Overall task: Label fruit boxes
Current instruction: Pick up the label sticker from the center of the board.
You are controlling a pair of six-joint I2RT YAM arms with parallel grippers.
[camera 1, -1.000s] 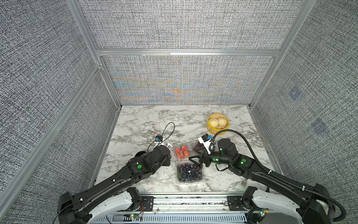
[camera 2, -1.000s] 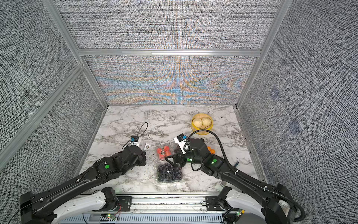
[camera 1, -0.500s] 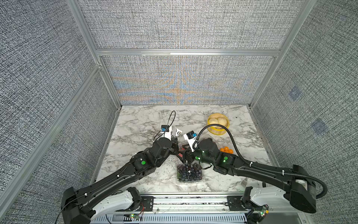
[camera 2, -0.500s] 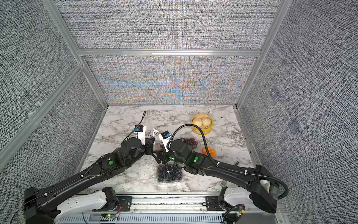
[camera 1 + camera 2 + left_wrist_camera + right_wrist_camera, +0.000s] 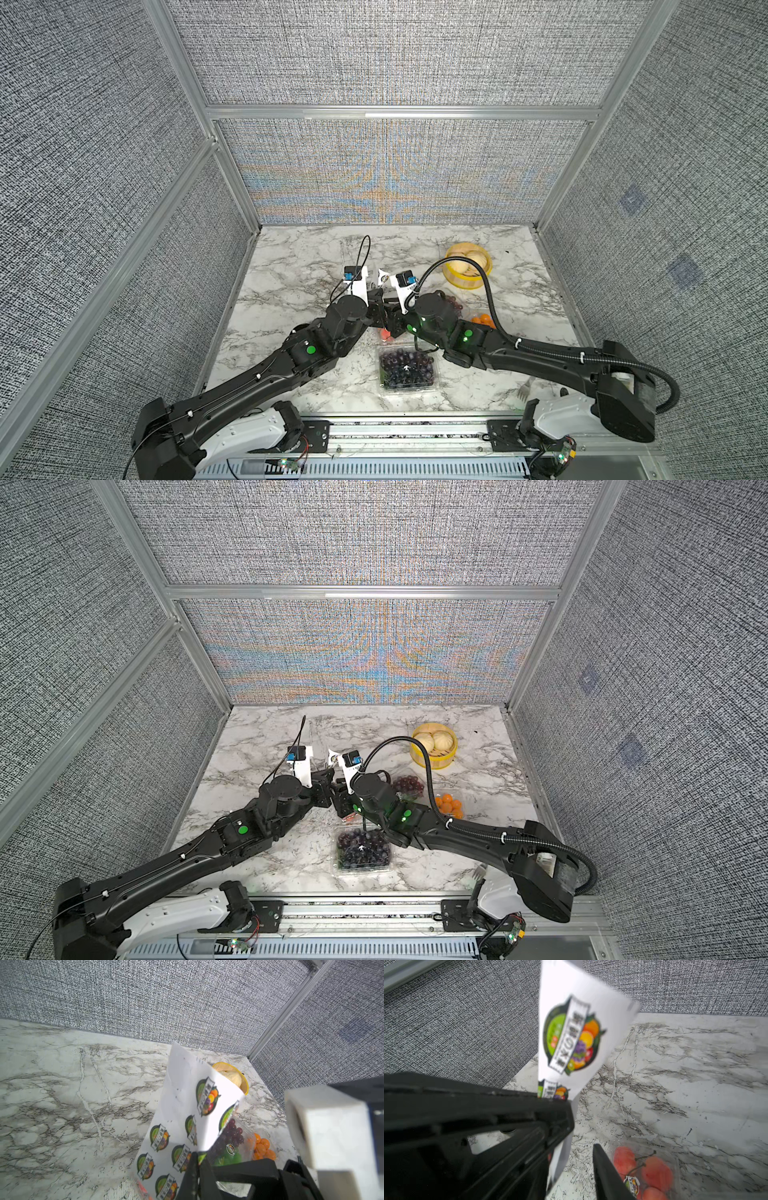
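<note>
Since a second ago both our arms have swung in over the middle of the marble table (image 5: 291, 266), so the left gripper (image 5: 198, 1169) and the right gripper (image 5: 581, 1147) now meet nearly tip to tip. Our left gripper is pinched shut on the lower edge of the white sticker sheet (image 5: 185, 1118), which stands up from it. Our right gripper is part-way closed around that same sheet: the paper's edge runs down between its two jaws, with a gap to the bare one, so we cannot tell whether it grips yet. Just beneath and beside the right gripper sits the red-fruit box (image 5: 648, 1169), a round label already on its lid. Beyond the left gripper lie the purple-and-green grape box (image 5: 230, 1142) and, next to it, the orange-fruit box (image 5: 262, 1147). Nearer our base than both grippers rests the dark-purple grape box (image 5: 407, 368). Far past the right gripper stands the yellow steamer basket (image 5: 434, 760).
</note>
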